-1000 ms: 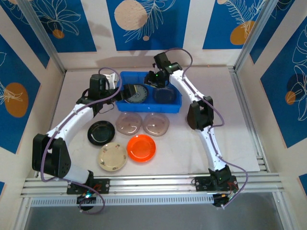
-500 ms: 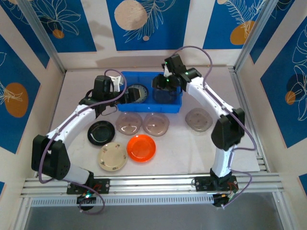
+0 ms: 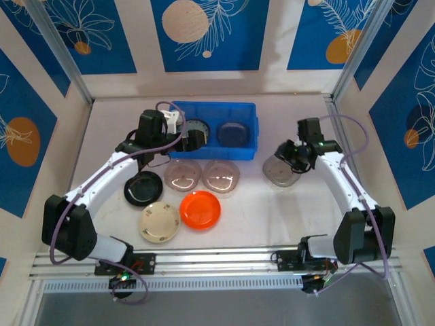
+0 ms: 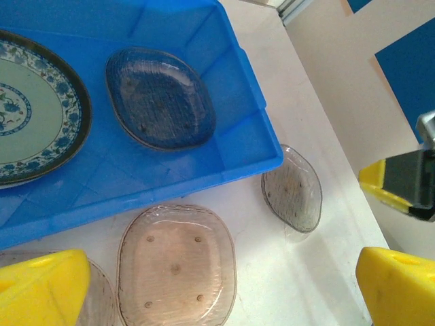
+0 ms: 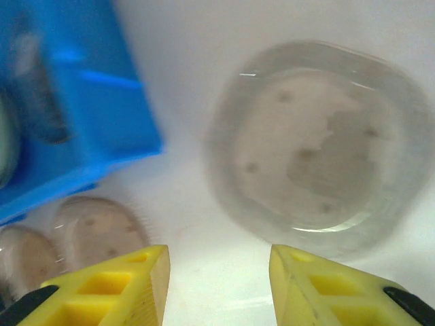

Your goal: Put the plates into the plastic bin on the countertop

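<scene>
Between blue-patterned walls [image 3: 204, 34], plates [image 3: 201, 209] dot the white countertop [image 3: 272, 210]; left jaws gape wide, right jaws half-parted, empty.

- We see the left arm [image 3: 102, 173] at the left of the overhead frame and the right arm [image 3: 343, 180] at the right, both built of smooth white tubular links.
- Their joints are chunky black housings, and the bulkiest sit near the lower corners.
- A mauve-grey cable [image 3: 370, 146] loops loosely along each arm.
- The bases [image 3: 122, 263] are black blocks at the bottom edge, and the small green specks there may be indicator lights.
- The left gripper [image 3: 195, 138] and right gripper [image 3: 291, 155] have black bodies.
- Up close, their fingers [image 5: 122, 285] are bright yellow moulded wedges with rectangular recesses.
</scene>
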`<control>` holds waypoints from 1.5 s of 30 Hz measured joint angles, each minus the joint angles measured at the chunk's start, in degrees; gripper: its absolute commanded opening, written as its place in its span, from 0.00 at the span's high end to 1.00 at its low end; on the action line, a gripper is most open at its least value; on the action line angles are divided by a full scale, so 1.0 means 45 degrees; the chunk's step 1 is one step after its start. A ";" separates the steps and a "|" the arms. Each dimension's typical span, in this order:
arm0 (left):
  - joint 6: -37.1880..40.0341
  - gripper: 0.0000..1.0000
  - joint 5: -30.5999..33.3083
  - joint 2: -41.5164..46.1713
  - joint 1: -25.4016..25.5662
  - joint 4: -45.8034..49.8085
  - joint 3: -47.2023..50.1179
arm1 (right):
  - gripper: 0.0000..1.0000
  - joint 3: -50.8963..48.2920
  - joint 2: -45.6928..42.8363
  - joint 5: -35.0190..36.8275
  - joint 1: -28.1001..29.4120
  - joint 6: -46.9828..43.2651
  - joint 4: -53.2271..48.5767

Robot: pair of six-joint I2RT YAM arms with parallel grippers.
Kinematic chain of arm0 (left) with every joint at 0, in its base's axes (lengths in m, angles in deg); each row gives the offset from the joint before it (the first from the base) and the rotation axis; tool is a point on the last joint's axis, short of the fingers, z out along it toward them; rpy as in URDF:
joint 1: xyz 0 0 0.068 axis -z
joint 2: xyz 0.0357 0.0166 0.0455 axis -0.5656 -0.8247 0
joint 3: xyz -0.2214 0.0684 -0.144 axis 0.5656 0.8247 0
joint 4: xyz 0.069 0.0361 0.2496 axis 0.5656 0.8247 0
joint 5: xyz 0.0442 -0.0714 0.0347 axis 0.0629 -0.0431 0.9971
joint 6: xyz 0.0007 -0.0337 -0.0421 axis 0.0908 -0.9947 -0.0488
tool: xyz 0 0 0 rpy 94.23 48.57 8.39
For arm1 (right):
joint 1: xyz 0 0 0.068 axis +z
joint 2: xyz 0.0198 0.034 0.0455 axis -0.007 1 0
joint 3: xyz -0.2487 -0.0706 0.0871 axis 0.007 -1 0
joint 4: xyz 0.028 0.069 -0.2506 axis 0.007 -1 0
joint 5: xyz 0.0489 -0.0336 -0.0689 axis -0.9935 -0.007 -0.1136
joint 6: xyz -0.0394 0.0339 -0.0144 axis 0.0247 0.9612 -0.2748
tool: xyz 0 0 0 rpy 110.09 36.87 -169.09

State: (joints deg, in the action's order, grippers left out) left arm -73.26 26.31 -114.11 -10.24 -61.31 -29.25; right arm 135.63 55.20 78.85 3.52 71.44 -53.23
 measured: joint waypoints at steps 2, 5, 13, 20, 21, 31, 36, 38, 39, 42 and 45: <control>-0.0015 0.00 -0.0015 -0.0092 0.0010 -0.0223 -0.0005 | 0.56 -0.0869 -0.0355 -0.0155 -0.0690 0.0223 0.0126; -0.0063 0.00 -0.0107 -0.0442 0.0015 -0.0476 -0.0146 | 0.56 -0.2123 -0.1156 -0.0442 -0.1598 0.0500 0.0355; -0.0228 0.00 -0.0243 -0.0923 0.0019 -0.0753 -0.0291 | 0.55 -0.3434 -0.1923 -0.1428 -0.3497 0.0617 0.0568; -0.0248 0.00 -0.0335 -0.1151 0.0034 -0.0971 -0.0529 | 0.55 -0.4133 -0.1928 -0.1875 -0.4250 0.0554 0.0918; -0.0248 0.00 -0.0340 -0.1224 0.0039 -0.0971 -0.0631 | 0.56 -0.4211 -0.1928 -0.1904 -0.4274 0.0554 0.0967; -0.0248 0.00 -0.0345 -0.1817 0.0083 -0.1005 -0.0971 | 0.60 -0.4872 -0.1156 -0.2254 -0.4401 0.0544 0.2025; -0.0345 0.00 -0.0534 -0.2098 0.0102 -0.1054 -0.1137 | 0.62 -0.4925 -0.0306 -0.2341 -0.4401 0.0554 0.3007; -0.0379 0.00 -0.0636 -0.2186 0.0126 -0.1107 -0.1185 | 0.62 -0.4925 0.0024 -0.2395 -0.4401 0.0554 0.3385; -0.0432 0.00 -0.0675 -0.2273 0.0151 -0.1122 -0.1248 | 0.63 -0.4920 0.0141 -0.2399 -0.4376 0.0559 0.3502; -0.0568 0.00 -0.0738 -0.2482 0.0238 -0.1258 -0.1375 | 0.65 -0.4872 0.0821 -0.2429 -0.4240 0.0559 0.3959; -0.0593 0.00 -0.0777 -0.2633 0.0296 -0.1287 -0.1457 | 0.66 -0.4673 0.1477 -0.2433 -0.4080 0.0568 0.4235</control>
State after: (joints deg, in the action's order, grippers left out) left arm -75.92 22.81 -125.95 -8.91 -67.10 -35.80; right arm 114.60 61.84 67.90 -14.84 74.00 -34.17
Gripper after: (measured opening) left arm 0.998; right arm 0.350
